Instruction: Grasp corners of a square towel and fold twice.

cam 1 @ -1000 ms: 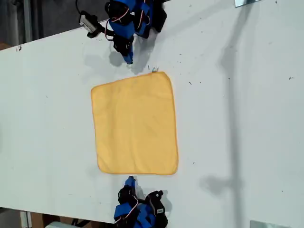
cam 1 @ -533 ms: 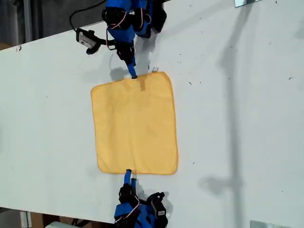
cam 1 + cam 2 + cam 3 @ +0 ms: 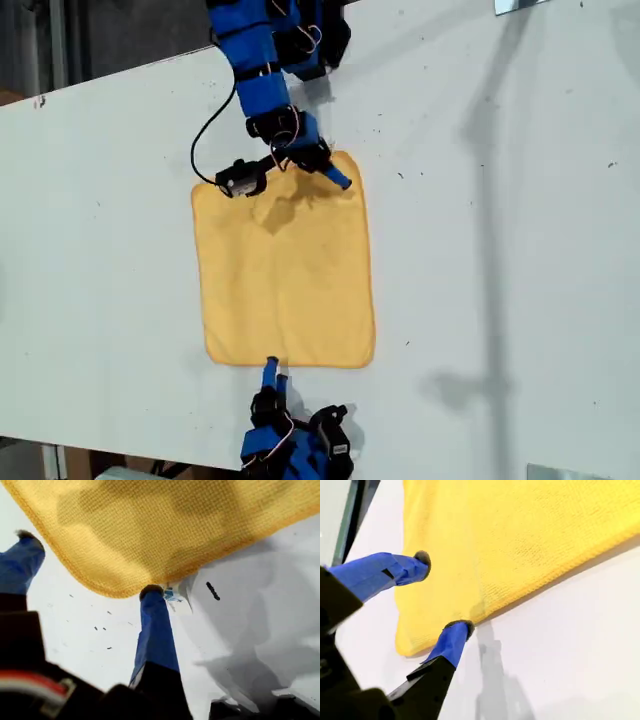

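Both grippers, the first gripper [image 3: 85, 565] and the second gripper [image 3: 442, 592], reach low with jaws wide at corners of the square towel [image 3: 285, 265] flat on the desk [image 3: 500, 250].

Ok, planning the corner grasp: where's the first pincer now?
My first pincer is at the square towel's corner at the exterior view's upper right, jaws open.
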Robot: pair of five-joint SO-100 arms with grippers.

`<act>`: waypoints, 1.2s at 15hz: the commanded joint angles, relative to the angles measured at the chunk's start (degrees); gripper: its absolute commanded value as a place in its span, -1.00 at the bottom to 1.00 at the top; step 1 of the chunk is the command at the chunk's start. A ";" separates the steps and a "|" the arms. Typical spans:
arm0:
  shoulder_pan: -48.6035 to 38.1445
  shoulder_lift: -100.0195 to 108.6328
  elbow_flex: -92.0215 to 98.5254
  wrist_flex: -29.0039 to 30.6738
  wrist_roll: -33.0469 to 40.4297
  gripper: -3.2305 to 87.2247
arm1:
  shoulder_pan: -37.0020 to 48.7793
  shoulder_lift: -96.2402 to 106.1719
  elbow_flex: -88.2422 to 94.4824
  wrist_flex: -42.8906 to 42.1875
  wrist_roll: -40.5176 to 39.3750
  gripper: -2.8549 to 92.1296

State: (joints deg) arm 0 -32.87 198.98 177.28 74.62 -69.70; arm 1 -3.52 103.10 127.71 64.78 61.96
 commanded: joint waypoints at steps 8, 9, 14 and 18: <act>3.25 0.35 -0.35 -1.58 -0.53 -0.43 | 0.97 -18.81 -13.36 -1.85 -0.35 -0.94; 3.78 0.35 -0.53 -2.29 -0.09 -0.44 | 0.97 -18.81 -13.36 -1.93 -0.44 -0.94; 22.41 -33.57 -13.45 -16.26 -15.73 -0.50 | 1.05 -18.81 -13.27 -2.11 -0.70 -0.94; 39.90 -88.51 -45.00 -18.54 -42.63 -0.39 | 0.70 -18.81 -13.27 -2.11 -0.70 -0.94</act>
State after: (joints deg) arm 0 1.76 123.49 140.36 58.01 -105.21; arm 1 -3.43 84.29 115.31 62.75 61.96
